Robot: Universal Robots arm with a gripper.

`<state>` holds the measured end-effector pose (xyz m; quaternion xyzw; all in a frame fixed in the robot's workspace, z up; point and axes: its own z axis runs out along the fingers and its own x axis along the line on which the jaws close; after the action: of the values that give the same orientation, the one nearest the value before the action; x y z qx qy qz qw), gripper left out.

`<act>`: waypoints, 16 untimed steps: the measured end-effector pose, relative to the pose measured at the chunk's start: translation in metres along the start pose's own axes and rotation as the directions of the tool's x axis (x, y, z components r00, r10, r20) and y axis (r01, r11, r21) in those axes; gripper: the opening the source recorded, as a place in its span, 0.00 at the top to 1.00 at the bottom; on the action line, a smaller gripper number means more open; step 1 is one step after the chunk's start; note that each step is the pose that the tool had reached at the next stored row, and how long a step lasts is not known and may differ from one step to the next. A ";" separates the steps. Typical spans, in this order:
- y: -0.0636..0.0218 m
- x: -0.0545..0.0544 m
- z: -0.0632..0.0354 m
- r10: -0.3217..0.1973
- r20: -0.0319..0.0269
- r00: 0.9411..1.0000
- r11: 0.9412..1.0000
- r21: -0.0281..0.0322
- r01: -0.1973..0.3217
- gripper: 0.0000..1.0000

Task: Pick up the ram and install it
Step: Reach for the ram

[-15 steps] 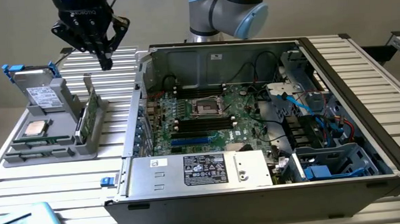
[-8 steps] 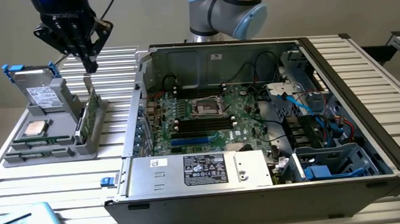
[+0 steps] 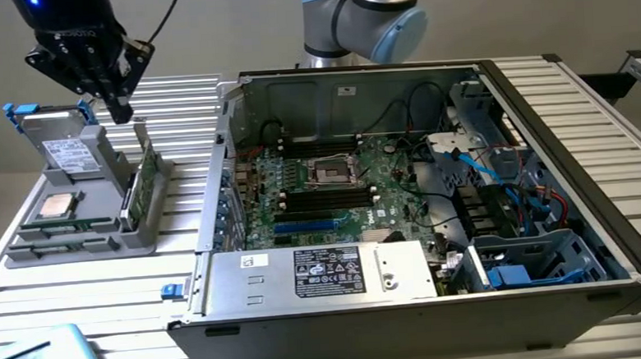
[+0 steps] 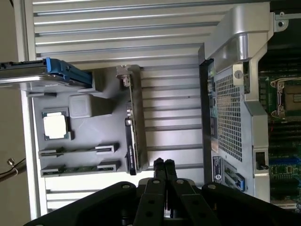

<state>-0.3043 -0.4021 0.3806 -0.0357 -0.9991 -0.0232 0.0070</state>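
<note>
The ram (image 3: 143, 187) is a dark-green stick standing on its long edge in a front slot of a grey holder tray (image 3: 83, 245) at the exterior view's left. From above it appears as a thin strip (image 4: 130, 136) along the holder's edge. My gripper (image 3: 120, 116) hangs high by the holder, apart from the ram. Its two black fingers are pressed together, shut on nothing, and in the wrist view the gripper (image 4: 163, 163) sits to the right of the ram strip.
The open computer case (image 3: 560, 134) fills the middle and right, with the motherboard (image 3: 393, 192) and its black memory slots (image 3: 324, 199) inside. A square silver processor (image 3: 59, 206) and a blue-railed drive (image 3: 60, 131) share the holder. Slatted table (image 3: 85, 290) lies around.
</note>
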 end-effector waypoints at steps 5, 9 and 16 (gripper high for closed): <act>-0.0034 0.017 0.0037 0.000 -0.006 1.000 1.000 0.000 0.000 0.90; -0.0061 0.030 0.0063 0.000 -0.011 1.000 1.000 0.001 0.000 0.90; -0.0127 0.048 0.0103 0.001 -0.024 1.000 1.000 0.002 -0.001 0.90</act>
<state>-0.3533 -0.4108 0.3705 -0.0359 -0.9989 -0.0228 0.0189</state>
